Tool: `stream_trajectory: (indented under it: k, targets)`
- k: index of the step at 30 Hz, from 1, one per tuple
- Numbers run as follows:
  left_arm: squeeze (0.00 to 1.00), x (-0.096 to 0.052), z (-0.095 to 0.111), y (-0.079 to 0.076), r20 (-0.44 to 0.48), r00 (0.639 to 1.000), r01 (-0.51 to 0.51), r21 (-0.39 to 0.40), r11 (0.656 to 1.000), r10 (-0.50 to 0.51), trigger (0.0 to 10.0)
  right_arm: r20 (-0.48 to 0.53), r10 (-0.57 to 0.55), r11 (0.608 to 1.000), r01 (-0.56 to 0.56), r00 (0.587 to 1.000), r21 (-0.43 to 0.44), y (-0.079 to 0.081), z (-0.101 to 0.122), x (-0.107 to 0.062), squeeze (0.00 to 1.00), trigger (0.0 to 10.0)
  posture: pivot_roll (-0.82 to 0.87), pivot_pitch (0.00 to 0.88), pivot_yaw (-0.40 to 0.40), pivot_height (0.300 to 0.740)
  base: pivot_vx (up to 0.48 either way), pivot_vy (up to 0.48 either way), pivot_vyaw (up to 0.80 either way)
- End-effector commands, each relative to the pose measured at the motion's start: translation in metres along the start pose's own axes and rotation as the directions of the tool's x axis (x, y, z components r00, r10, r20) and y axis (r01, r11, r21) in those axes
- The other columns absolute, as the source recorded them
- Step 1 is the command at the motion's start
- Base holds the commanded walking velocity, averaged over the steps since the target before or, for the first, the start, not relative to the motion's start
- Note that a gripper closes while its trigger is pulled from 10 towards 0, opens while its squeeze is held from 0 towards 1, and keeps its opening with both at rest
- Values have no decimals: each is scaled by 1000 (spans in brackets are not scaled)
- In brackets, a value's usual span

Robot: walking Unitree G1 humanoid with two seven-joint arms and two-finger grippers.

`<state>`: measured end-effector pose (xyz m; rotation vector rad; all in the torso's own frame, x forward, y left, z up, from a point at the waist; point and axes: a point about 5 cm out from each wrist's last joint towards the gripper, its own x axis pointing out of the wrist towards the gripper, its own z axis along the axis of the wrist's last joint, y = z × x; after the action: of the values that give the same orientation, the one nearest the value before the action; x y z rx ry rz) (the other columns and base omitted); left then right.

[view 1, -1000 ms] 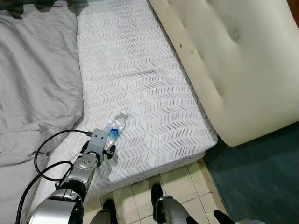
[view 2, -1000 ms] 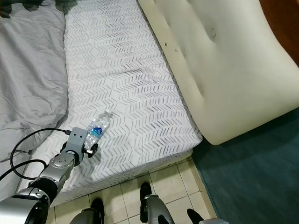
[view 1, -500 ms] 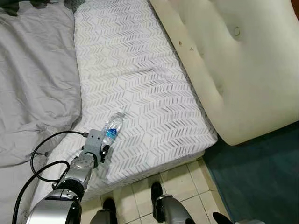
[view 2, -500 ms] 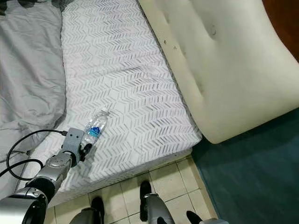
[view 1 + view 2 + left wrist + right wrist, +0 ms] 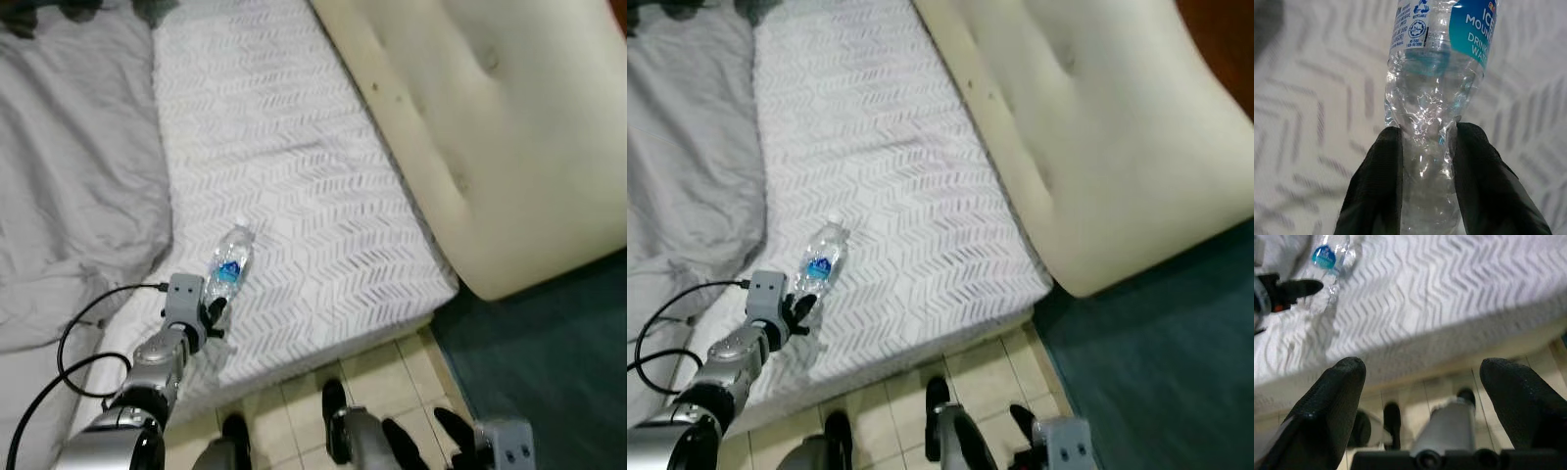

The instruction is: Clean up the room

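Observation:
A clear plastic water bottle (image 5: 227, 266) with a blue label lies on the white chevron-patterned mattress (image 5: 294, 176) near its front edge. My left gripper (image 5: 211, 311) reaches onto the bed from the near side. In the left wrist view its two black fingers (image 5: 1376, 191) press against both sides of the bottle's (image 5: 1430, 98) crumpled base. My right gripper (image 5: 431, 436) hangs low over the floor by my feet. In the right wrist view the right gripper (image 5: 1420, 382) stands wide open, holding nothing.
A rumpled grey duvet (image 5: 69, 196) covers the bed's left side. A cream tufted headboard (image 5: 509, 147) leans along the right. Tiled floor (image 5: 294, 411) meets a teal wall (image 5: 558, 362) below the mattress edge. A black cable (image 5: 78, 333) loops off my left arm.
My left gripper has turned a little, staying at the bottle's base. My right gripper has come into the eye views at the bottom right. The camera has shifted slightly.

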<state>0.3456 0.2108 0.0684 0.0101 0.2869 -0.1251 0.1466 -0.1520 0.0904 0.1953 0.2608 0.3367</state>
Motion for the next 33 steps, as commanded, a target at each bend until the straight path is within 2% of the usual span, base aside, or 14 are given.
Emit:
stream_trajectory:
  k: [1,2,6,10,12,13,15,17,21,24,25,26,28,33]
  targets:
    - [0,-6,8,5,123,992,18,-27,999,-15,0,-22,-27,999,28,999,30,-10,-9,9,0,10000,-166,276,-39,740,0,0,0]
    - [0,-6,8,5,123,992,18,-27,999,-15,0,-22,-27,999,28,999,30,-10,-9,9,0,10000,-166,276,-39,740,0,0,0]
    - [0,-22,29,0,316,949,19,3,1000,-19,0,43,-34,999,33,998,23,-29,-1,49,0,10000,-39,134,-24,740,0,0,0]
    - [0,-45,42,-9,425,905,-32,54,998,6,0,87,-38,999,36,996,22,-42,7,76,0,10000,58,17,-37,740,0,0,0]
    - [0,-49,43,-12,441,897,-30,59,998,1,0,96,-41,999,39,995,22,-45,8,83,0,10000,86,0,-48,740,0,0,0]
    - [0,-56,45,-22,459,887,4,102,995,-50,0,113,-49,999,47,992,22,-50,11,90,0,10000,108,0,-52,740,0,0,0]
    - [0,-63,46,-29,470,881,10,114,993,-63,0,136,-61,998,59,989,23,-54,15,96,0,10000,131,0,-62,740,0,0,0]
    - [0,-77,48,-41,486,871,3,138,990,-70,0,180,-90,996,88,979,19,-63,22,105,0,10000,150,0,-68,740,0,0,0]
    - [0,-90,37,-49,478,878,-45,136,990,-25,0,231,-147,989,138,962,51,-72,28,110,0,10000,158,0,-77,740,0,0,0]
    - [0,-91,33,-51,467,884,-55,122,991,-9,0,238,-153,988,142,959,65,-74,29,112,0,10000,157,0,-78,740,0,0,0]
    - [0,-87,26,-53,439,898,-82,130,988,17,10000,231,-144,989,130,962,73,-72,27,115,0,10000,149,0,-79,740,0,0,644]
    - [0,-81,17,-56,395,917,-110,143,984,46,10000,222,-124,991,110,967,73,-70,25,121,0,10000,140,0,-78,740,0,0,619]
    - [0,-79,15,-57,383,922,-114,143,983,52,10000,218,-116,992,104,969,69,-69,25,123,0,10000,140,0,-78,740,0,0,616]
    - [0,-83,0,-62,323,945,-103,144,984,52,10000,210,-89,996,80,974,50,-69,21,125,0,10000,125,0,-69,740,0,-52,609]
